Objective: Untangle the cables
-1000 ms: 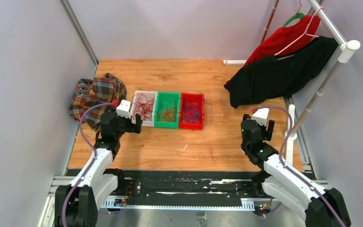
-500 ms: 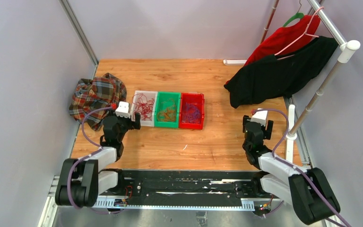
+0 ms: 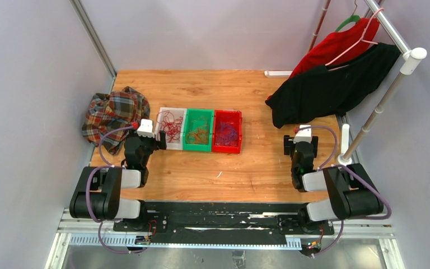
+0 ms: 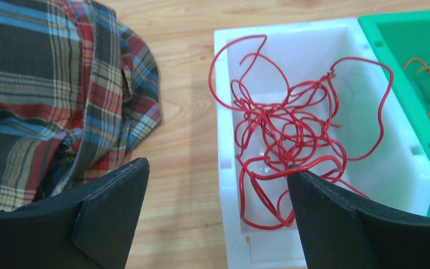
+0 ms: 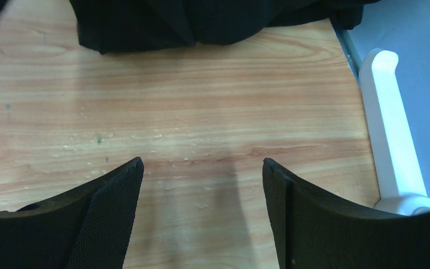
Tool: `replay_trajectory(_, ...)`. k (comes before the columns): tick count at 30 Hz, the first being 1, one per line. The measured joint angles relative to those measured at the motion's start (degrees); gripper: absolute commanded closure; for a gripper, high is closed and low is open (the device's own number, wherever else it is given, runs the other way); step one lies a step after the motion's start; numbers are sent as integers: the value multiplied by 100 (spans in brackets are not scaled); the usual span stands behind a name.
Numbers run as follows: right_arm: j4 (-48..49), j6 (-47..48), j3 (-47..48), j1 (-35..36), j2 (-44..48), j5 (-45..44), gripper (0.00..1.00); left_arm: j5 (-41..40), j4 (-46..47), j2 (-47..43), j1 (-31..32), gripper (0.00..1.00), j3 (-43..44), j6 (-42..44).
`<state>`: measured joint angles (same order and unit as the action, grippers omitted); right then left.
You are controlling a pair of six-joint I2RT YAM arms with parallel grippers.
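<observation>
My left gripper (image 4: 215, 171), spread wide and empty, faces the white bin (image 4: 291, 29) containing tangled red cables (image 4: 283, 120).

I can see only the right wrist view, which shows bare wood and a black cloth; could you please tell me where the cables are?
Observer: In three bins in a row: red cables in the white bin, orange cables in the green bin, purple cables in the red bin.
Operator: Thank you. Is the left gripper holding any?
Observer: No; the left gripper is open and empty, at the white bin's near end.
Operator: What lies beside that bin?
Observer: A plaid shirt, to its left, not touching.
</observation>
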<state>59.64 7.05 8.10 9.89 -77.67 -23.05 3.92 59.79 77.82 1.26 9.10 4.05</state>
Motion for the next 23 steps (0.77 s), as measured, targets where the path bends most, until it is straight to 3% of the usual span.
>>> replay_trajectory(6,-120,-131,337,-402,-372,249,22,-13,7,2,2,2,118,-2)
replay_trajectory(23,-79,-173,363,-417,-330,315,21,-33,9,2,7,2,118,-17)
